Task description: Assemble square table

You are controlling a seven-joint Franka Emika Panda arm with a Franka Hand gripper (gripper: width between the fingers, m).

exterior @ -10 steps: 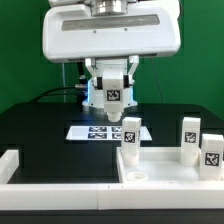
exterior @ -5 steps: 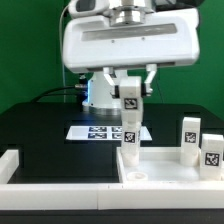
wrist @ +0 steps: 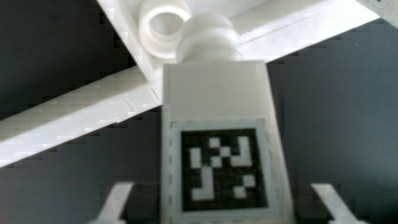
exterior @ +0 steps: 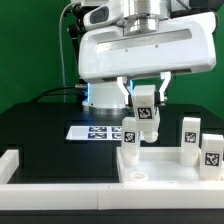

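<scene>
- Green backdrop behind a black desk; marker board lies flat on it, mid-scene, w/ black tags.
- White low border rails run along the near edge & up the exterior view's left side.
- Square top, white w/ raised rim, sits near the front, toward the exterior view's right.
- Robot arm comes down from above, big white housing filling the upper part of the exterior view.
- Pincer is clamped on a white tagged leg, fingers on either side of it, partly closed around its width.
- Held leg is tilted a bit, lifted above the top's rear corner on the exterior view's left; not touching the top as far as I can tell.
- Another leg stands upright at that same corner, just below/beside the held one.
- 2 more legs at the exterior view's right: one farther back, one nearer, both upright w/ tags facing cam.
- Wrist view: held leg fills the frame, tag facing the lens, finger edges on both sides; white rim parts beyond it, blurred.
</scene>
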